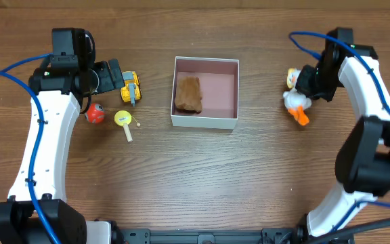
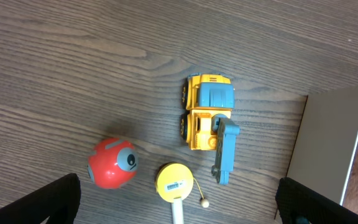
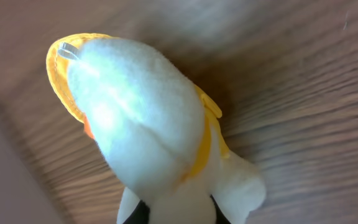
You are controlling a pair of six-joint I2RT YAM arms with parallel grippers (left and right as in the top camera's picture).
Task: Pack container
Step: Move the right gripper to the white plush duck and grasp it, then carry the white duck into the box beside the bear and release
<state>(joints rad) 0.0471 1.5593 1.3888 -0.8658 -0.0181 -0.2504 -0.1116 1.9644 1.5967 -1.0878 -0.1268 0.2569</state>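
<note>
The container (image 1: 204,123) is set mid-table, brown plush (image 1: 188,93) inside. A duck (image 3: 148,124) is clamped in the right gripper (image 3: 174,216), likely for packing; the left gripper (image 2: 178,200) is spread wide above a yellow truck (image 2: 205,112).

yellow truck (image 2: 207,112) | red ball (image 2: 112,163) | yellow paddle (image 2: 174,182) | container (image 2: 325,146) right

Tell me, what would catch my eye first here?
A white plush duck fills the right wrist view. At centre sits the pink-lined container with a brown plush inside; left of it lie a yellow truck and a red ball.
</note>
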